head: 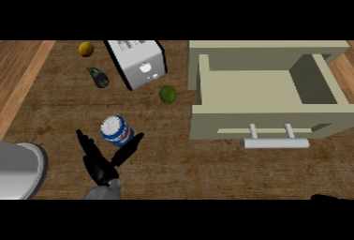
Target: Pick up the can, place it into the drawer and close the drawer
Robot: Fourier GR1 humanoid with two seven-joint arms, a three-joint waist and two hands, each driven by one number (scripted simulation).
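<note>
Still early: your can's on the counter, nothing's in the drawer yet.

Going big to small: the drawer (266,91) sits pulled open at right of frame, so grabbing, dropping in and closing are all left. Your left hand (104,161) at lower left is spread wide, fingers straddling the can (116,131) just left of centre, holding nothing. The right hand barely pokes in at the bottom-right corner, can't tell its state.

A dark wooden desk (207,173) is seen carrying all the things. A can (116,131) is stood just beyond the spread fingers of the left hand (102,161). Farther beyond the hand, a white box with an apple logo, a lemon (85,48) and a dark bottle (99,77) are laid. A lime (168,93) is placed beyond and right of the hand, beside an opened drawer (266,119).
</note>
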